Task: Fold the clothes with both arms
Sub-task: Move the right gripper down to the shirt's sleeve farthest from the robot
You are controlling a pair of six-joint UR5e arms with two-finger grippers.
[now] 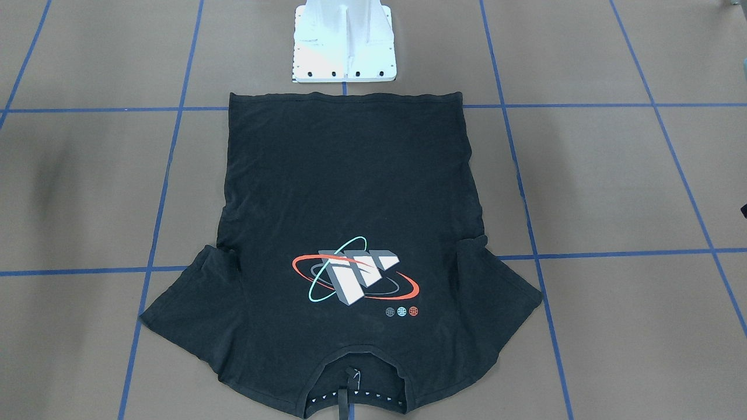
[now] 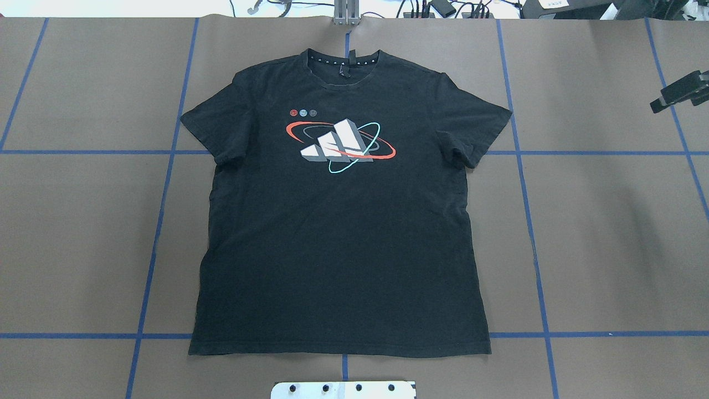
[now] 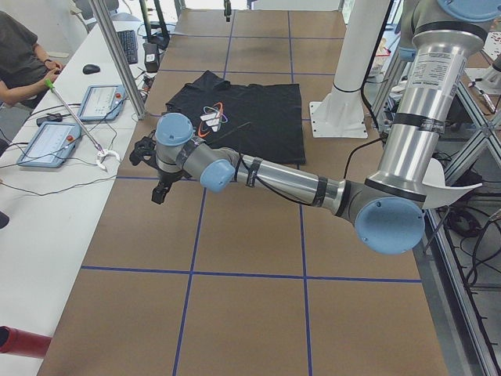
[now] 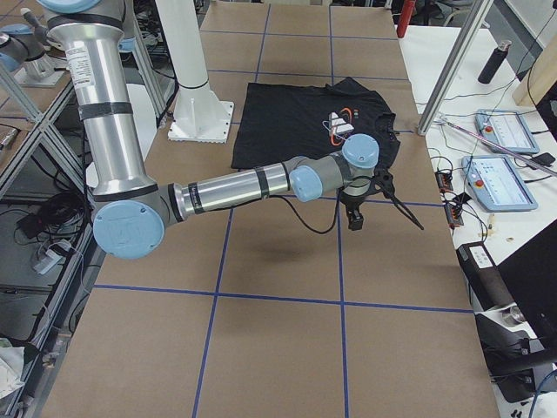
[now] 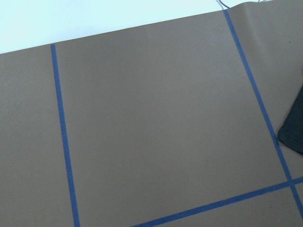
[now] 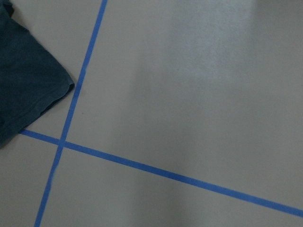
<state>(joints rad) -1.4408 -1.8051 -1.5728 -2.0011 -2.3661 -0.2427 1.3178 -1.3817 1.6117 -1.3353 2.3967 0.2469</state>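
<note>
Task thing: the T-shirt (image 2: 338, 238) lies flat on the table (image 2: 609, 233) with the logo up. Its hem is just beside the pedestal base (image 1: 344, 46) and its collar is at the far edge.
Progress: no fold shows. Both sleeves are spread out and the body is at full length, so the task is judged to be at its start.
Remaining: all folds, sleeves and body.
Left gripper (image 3: 159, 190): held above the table, well apart from the T-shirt on its sleeve side. The fingers are spread.
Right gripper (image 4: 355, 218): held above the table, well apart from the opposite sleeve and holding nothing. The fingers are spread.
Surroundings: blue tape lines (image 2: 532, 233) grid the table. Two control tablets (image 3: 98, 102) and a seated person (image 3: 19, 55) are at a side bench.
Obstructions: nothing is seen lying on the T-shirt. The pedestal base stands close to the hem and is judged to limit the room there.
</note>
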